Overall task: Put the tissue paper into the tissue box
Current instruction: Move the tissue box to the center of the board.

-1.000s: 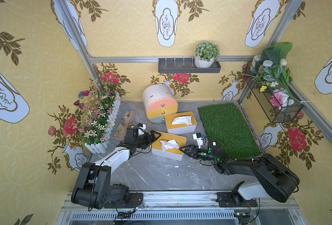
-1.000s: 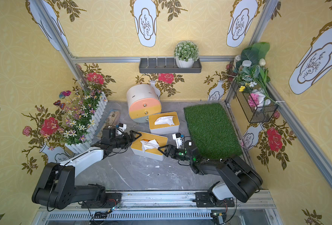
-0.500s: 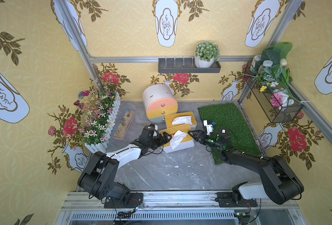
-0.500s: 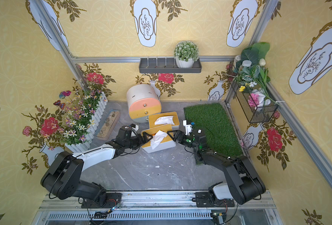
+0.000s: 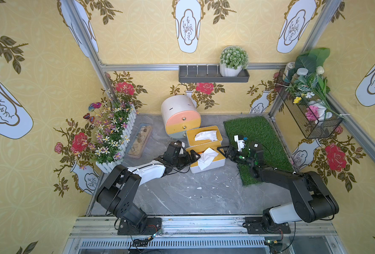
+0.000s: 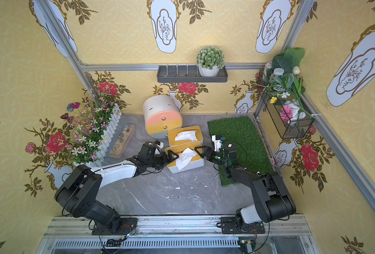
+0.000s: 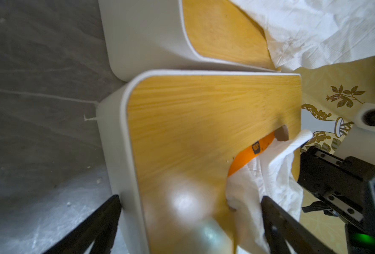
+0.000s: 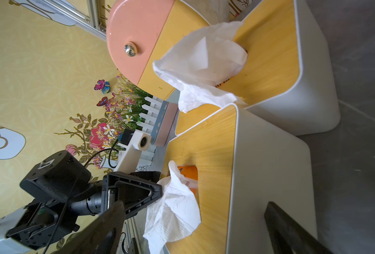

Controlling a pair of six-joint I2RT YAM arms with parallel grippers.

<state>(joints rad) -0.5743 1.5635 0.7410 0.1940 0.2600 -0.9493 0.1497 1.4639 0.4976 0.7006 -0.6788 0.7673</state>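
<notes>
Plainly, two tissue boxes stand touching at the middle of the grey marbled counter (image 5: 177, 198), each a rounded white tub with a yellow wood-grain lid cut by one slot. The nearer tissue box (image 5: 214, 165) carries the tissue paper (image 5: 206, 157), one crinkled white sheet that rises from the slot, where an orange packet shows underneath, and drapes over the lid and down the front wall. It is therefore only partly inside. The farther box (image 5: 217, 131), at twelve o'clock from the first, has a second crumpled sheet (image 5: 205, 136) standing out of its own slot. Two black tools flank the nearer box. The left tool (image 5: 194, 158) sits at nine o'clock from it, jaws spread wide, with the box's end between them in the left wrist view. The right tool (image 5: 224, 152) sits at three o'clock, jaws likewise spread around the opposite end and pinching nothing. Whether either one presses on the box I cannot tell. At eleven o'clock from the boxes stands one drum-shaped chest (image 5: 180, 114) with three drawer fronts: pink, yellow and grey. At two o'clock lies one rectangular mat of green artificial grass (image 5: 259, 129).
</notes>
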